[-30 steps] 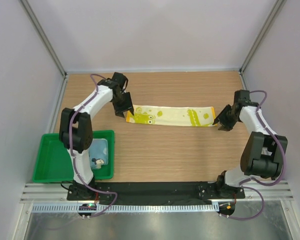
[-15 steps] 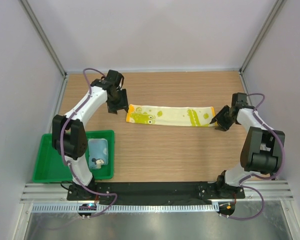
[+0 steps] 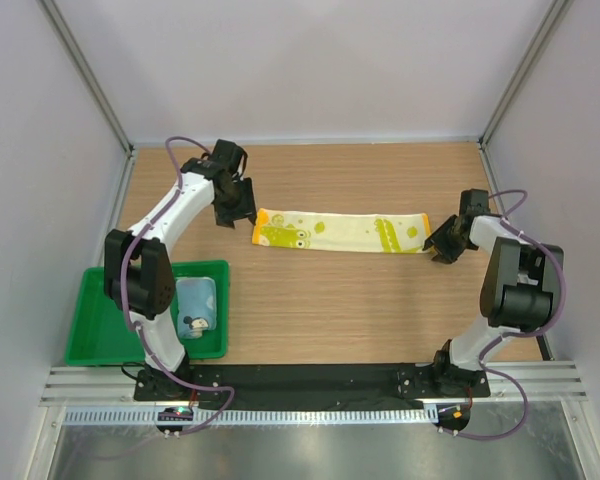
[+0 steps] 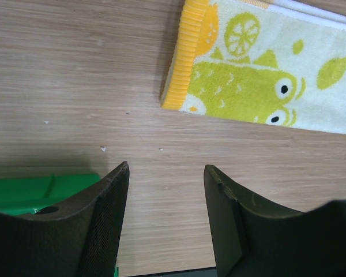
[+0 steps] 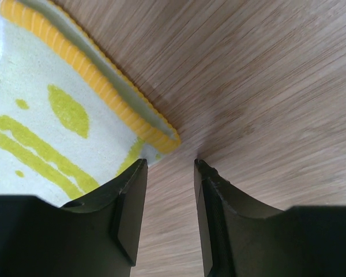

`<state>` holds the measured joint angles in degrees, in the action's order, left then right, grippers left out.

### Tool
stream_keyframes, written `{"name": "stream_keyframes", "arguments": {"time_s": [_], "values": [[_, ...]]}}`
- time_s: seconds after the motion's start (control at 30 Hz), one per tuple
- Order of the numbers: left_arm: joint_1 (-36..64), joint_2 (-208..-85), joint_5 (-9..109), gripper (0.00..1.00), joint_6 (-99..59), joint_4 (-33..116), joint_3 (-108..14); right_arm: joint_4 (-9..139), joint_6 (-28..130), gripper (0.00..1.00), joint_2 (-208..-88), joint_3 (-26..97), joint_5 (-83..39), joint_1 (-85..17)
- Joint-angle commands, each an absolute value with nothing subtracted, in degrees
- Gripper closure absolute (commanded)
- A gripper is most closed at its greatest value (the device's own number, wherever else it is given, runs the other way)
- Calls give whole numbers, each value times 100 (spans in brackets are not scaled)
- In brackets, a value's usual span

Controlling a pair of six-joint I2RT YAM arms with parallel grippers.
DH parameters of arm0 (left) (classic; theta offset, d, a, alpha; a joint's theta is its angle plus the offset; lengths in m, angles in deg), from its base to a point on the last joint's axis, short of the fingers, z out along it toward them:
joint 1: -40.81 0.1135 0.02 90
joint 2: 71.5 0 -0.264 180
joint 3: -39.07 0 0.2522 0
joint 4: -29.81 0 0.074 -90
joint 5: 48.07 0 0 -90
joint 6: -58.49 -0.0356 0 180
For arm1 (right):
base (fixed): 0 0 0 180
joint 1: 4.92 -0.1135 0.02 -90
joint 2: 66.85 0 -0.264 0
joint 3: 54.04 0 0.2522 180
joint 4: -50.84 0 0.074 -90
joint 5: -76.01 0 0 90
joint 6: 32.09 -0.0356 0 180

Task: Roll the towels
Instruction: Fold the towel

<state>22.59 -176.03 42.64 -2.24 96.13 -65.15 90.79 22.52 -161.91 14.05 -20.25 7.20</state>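
Jaws spread and empty on both arms. Long yellow-cream cloth towel (image 3: 340,232): flat, long axis running gripper to gripper. right gripper (image 5: 170,164): at the towel's right end, hem corner beside one finger, nearer. left gripper (image 4: 166,167): just off its left end.

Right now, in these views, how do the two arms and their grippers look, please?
Both arms have white links with bulky black joints: left arm, right arm. A thin purple cable loops along each. The left gripper and right gripper are black, with wedge-shaped fingers and finely textured inner faces.
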Motion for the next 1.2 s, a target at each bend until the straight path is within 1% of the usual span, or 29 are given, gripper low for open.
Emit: {"name": "stream_keyframes", "arguments": {"time_s": [0.0, 0.23, 0.4, 0.5, 0.53, 0.57, 0.7, 0.77, 0.93, 1.07, 1.17], "values": [[2306, -17618, 4333, 44, -321, 9551, -6505, 8798, 2205, 56, -16291, 1518, -1751, 765], [2359, -17644, 4368, 44, -312, 9560, -6522, 8780, 2258, 60, -16528, 1668, -1680, 818], [2376, -17670, 4377, 45, -304, 9560, -6522, 8666, 2241, 67, -16660, 1650, -1715, 818], [2376, -17688, 4395, 45, -304, 9552, -6531, 8631, 2232, 69, -16713, 1668, -1698, 818], [2376, -17688, 4395, 45, -304, 9551, -6522, 8631, 2232, 70, -16722, 1677, -1680, 818], [2376, -17679, 4395, 45, -304, 9560, -6522, 8639, 2258, 74, -16731, 1694, -1663, 826], [2385, -17697, 4395, 45, -304, 9551, -6522, 8762, 2354, 85, -16731, 1852, -1584, 844], [2385, -17697, 4412, 45, -312, 9551, -6514, 8981, 2381, 89, -16704, 1957, -1435, 879], [2394, -17688, 4386, 45, -304, 9551, -6514, 9403, 2399, 92, -16555, 2326, -1013, 923], [2402, -17714, 4386, 45, -295, 9560, -6522, 9659, 2478, 98, -16467, 2625, -819, 941], [2411, -17706, 4395, 45, -286, 9552, -6513, 9817, 2566, 98, -16379, 2784, -837, 932]]}}
